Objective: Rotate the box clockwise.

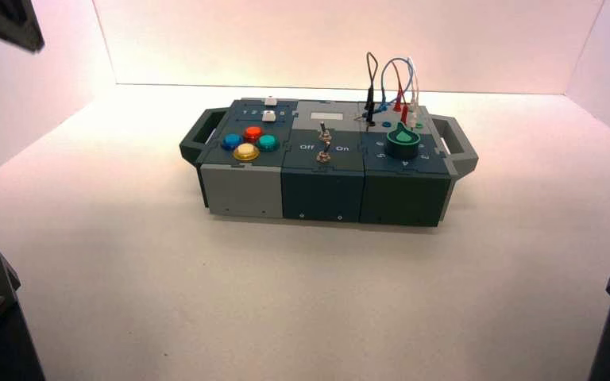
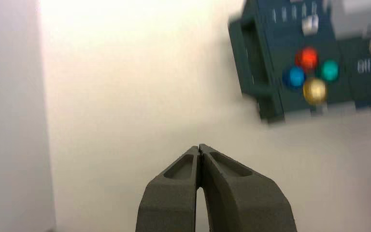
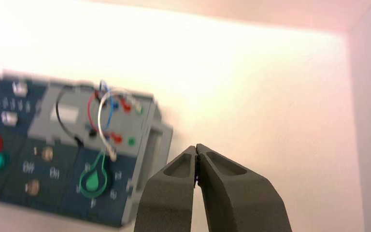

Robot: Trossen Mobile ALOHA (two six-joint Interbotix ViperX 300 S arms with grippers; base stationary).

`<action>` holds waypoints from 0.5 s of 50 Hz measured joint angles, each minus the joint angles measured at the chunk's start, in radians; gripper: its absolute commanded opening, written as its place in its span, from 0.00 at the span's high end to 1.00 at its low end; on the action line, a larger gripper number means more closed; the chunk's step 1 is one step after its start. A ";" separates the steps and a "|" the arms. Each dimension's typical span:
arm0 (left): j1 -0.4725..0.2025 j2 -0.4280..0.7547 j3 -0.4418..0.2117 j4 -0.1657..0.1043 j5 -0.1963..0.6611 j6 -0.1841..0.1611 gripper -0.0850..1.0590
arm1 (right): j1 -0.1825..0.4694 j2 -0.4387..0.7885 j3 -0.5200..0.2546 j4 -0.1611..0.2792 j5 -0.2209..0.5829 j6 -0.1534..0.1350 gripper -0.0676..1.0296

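At frame centre, we're eyeing the box point(image 1: 327, 163): stiff, prob. heavy; shove its end handles point(image 1: 203, 136). Left claw point(image 2: 200, 150) & right claw point(image 3: 196, 149) pinched tight, holding nothing.

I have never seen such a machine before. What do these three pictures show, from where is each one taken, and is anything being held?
It is a robot with two arms, standing before a white table. One camera looks down from above and behind. On the table lies the box, a control panel with coloured round buttons, two toggle switches, a green dial, looped wires and a handle at each end. The other two pictures come from cameras on the wrists. Each shows its own hand, the left hand and the right hand, both shut, holding nothing and away from the box.
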 measured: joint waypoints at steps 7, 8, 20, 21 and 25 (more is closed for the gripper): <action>-0.037 0.035 -0.020 -0.054 0.035 0.060 0.96 | 0.067 0.120 -0.054 0.006 0.055 -0.041 0.96; -0.048 0.044 -0.025 -0.067 0.041 0.072 0.95 | 0.067 0.120 -0.054 0.006 0.055 -0.041 0.96; -0.110 0.232 -0.078 -0.198 0.048 0.140 0.95 | 0.084 0.319 -0.144 0.020 0.077 -0.075 0.96; -0.110 0.245 -0.077 -0.198 0.038 0.140 0.95 | 0.084 0.333 -0.150 0.020 0.074 -0.080 0.96; -0.112 0.293 -0.077 -0.201 -0.002 0.137 0.95 | 0.084 0.399 -0.179 0.020 0.060 -0.091 0.96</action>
